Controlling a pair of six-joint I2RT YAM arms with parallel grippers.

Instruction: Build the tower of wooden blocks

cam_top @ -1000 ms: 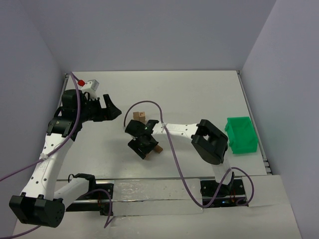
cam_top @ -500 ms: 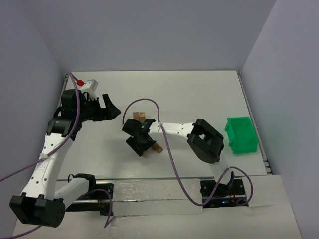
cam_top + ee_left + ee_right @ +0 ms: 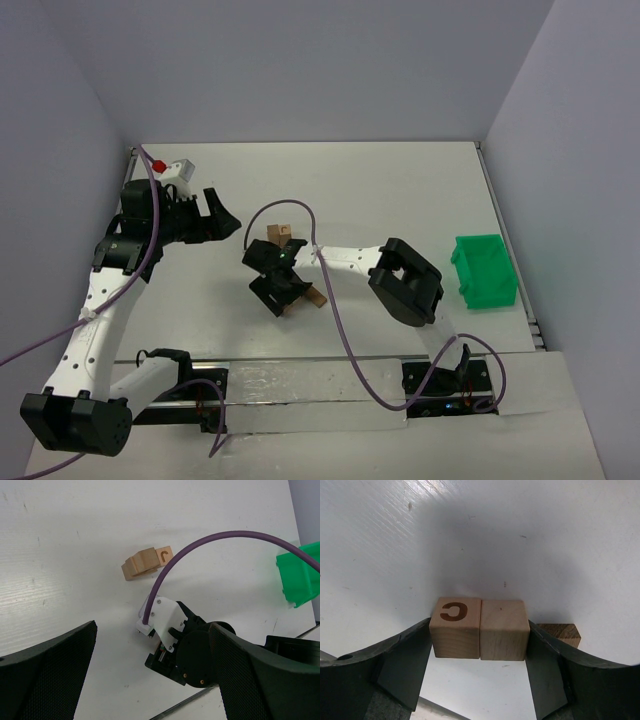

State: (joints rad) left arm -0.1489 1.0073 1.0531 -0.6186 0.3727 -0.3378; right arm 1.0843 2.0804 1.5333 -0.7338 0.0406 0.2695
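Observation:
In the right wrist view, my right gripper (image 3: 479,652) is shut on two light wooden blocks side by side: one marked "C" (image 3: 455,627) and a plain one (image 3: 503,630). A darker block (image 3: 562,633) lies just behind the right finger. In the top view the right gripper (image 3: 278,285) is at the table's middle, with one block (image 3: 313,297) showing beside it. Two more blocks (image 3: 278,235) sit together just beyond it, and they also show in the left wrist view (image 3: 145,562). My left gripper (image 3: 225,225) is open and empty, left of those blocks; in its own view (image 3: 155,680) it looks down on the right wrist.
A green plastic bin (image 3: 485,270) stands at the right side of the table and shows in the left wrist view (image 3: 300,575). A white camera with a red piece (image 3: 170,165) sits on my left wrist. Purple cables arc over both arms.

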